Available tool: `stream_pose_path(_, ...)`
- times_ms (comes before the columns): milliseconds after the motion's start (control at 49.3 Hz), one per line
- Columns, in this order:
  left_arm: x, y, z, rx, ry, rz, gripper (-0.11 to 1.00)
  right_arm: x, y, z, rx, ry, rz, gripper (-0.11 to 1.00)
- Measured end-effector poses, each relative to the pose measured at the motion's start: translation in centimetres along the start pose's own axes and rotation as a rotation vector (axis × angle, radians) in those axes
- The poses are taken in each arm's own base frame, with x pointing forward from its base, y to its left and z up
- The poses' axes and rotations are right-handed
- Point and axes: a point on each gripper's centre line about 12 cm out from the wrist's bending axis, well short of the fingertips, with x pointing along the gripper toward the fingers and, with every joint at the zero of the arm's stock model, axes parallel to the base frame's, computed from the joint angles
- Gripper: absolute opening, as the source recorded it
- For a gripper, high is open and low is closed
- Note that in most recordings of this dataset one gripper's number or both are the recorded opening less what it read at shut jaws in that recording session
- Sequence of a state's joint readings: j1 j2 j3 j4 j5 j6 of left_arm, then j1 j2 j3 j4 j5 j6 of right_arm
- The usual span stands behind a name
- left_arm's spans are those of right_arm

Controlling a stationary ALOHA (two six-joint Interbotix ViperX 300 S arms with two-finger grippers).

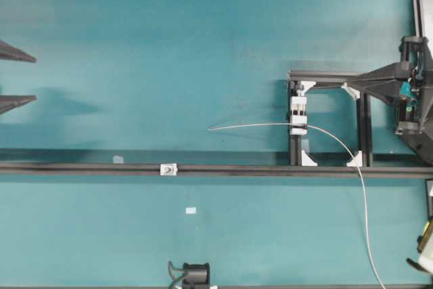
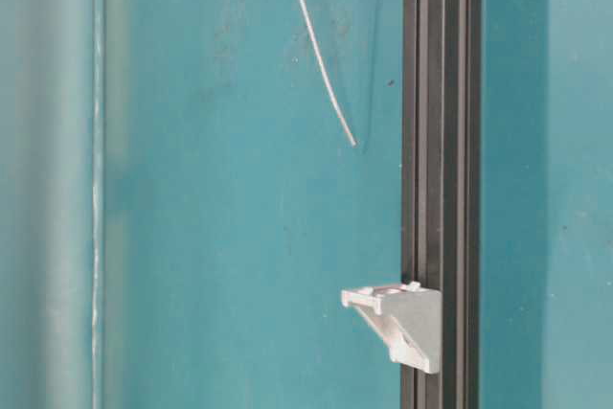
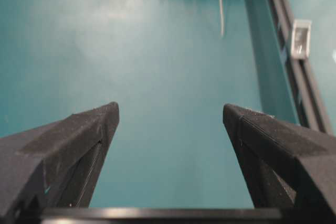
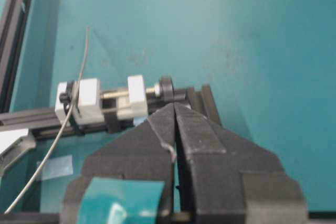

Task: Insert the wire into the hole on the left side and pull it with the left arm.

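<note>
The thin silver wire (image 1: 257,125) passes through the hole in the white grooved block (image 1: 298,109) on the left bar of the black square frame (image 1: 363,126). Its free end sticks out to the left over the mat, and the rest curves right and down to the front edge. My left gripper (image 1: 32,79) is at the far left, open and empty, well short of the wire tip (image 3: 221,9). My right gripper (image 4: 175,109) is shut on nothing, with its tips at the frame's far bar, beside the block (image 4: 86,98) and apart from the wire (image 4: 63,129).
A long black rail (image 1: 81,169) crosses the table, carrying a small pale bracket (image 1: 168,169). White corner brackets (image 1: 308,159) sit inside the frame. A scrap of white tape (image 1: 191,210) lies in front of the rail, and a black fitting (image 1: 195,275) stands at the front edge.
</note>
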State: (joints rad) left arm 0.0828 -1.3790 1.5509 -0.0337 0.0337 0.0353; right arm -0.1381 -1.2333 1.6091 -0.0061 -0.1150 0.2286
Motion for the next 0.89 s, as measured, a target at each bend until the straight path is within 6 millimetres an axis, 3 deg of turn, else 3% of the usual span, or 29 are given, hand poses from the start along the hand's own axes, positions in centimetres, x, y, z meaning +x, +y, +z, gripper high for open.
stream_pose_path(893,-0.24,-0.01,0.0,0.002,-0.012,-0.001,0.67,-0.07,-0.24,-0.95,0.085,0.084,-0.025,0.0)
